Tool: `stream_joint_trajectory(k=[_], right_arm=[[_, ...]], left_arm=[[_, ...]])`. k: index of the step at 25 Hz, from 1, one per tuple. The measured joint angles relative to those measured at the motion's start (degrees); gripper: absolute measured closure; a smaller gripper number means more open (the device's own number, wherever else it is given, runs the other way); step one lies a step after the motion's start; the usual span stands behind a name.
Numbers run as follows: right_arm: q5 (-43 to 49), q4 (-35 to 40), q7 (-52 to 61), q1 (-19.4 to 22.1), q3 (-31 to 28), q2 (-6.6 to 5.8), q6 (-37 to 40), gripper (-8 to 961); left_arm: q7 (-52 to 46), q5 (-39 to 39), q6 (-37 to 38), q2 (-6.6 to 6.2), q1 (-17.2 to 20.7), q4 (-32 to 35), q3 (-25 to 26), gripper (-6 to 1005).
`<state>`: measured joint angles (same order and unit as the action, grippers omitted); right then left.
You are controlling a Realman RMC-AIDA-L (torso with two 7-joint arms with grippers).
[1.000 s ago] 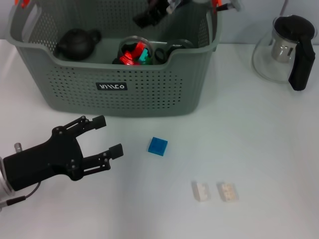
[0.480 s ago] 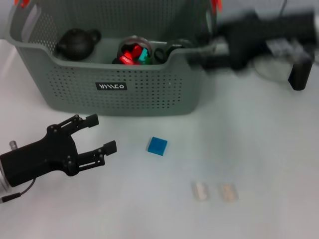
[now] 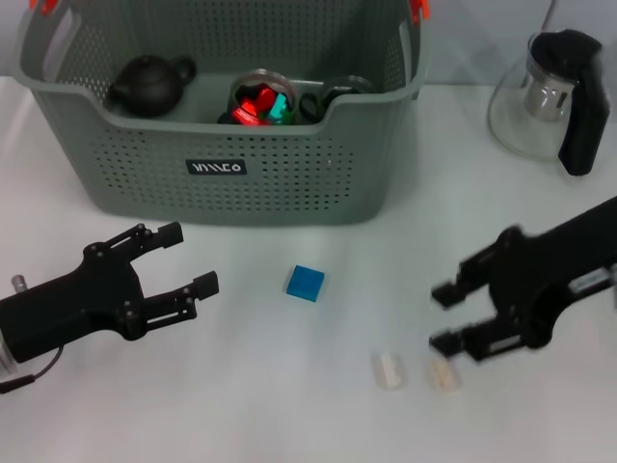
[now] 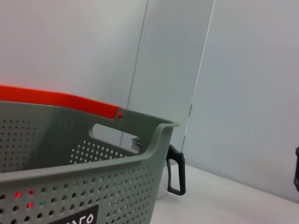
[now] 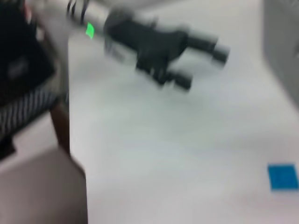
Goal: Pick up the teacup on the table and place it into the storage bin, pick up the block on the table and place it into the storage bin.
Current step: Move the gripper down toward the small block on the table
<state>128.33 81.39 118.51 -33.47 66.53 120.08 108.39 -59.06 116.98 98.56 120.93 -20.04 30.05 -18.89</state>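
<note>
On the white table [image 3: 540,231], toward its far left side, stands the large grey-green perforated plastic storage bin [image 3: 222,174] with orange handle clips and a small black label; inside it lie a black round teapot [image 3: 147,82], a clear glass teacup [image 3: 260,98] with red and green pieces in it, and some dark rings beside that. In front of the bin, well apart from it, a small blue square block [image 3: 305,283] lies flat on the table. To the block's left hovers the left end effector [image 3: 188,258], black, its two fingers spread apart and empty, pointing toward the block. To the block's right, the right end effector [image 3: 445,318] comes in well above the table, its fingers apart and holding nothing, its tips still high above two small white toy bricks [image 3: 416,370] that lie side by side nearer the front edge. At the far right of the table stands a glass pitcher with a black lid and handle [image 3: 551,92]. The right wrist view shows the blue block [image 5: 282,177] and, farther off, the left end effector [image 5: 202,60].
</note>
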Motion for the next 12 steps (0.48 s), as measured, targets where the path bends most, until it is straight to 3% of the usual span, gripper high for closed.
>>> stream_joint_trajectory(k=[6,12], right_arm=[[8.0,-2.9,3.5,-5.6,12.7,0.30,-2.7,398],[10.0,-9.9,4.7,-9.5,23.3,0.36,-9.5,397]], left_arm=[[0.1,0.0,-0.3,0.00,0.0,-0.3,0.0,126],[0.3,-0.3,-0.9,0.13,0.0,-0.5,0.0,127]])
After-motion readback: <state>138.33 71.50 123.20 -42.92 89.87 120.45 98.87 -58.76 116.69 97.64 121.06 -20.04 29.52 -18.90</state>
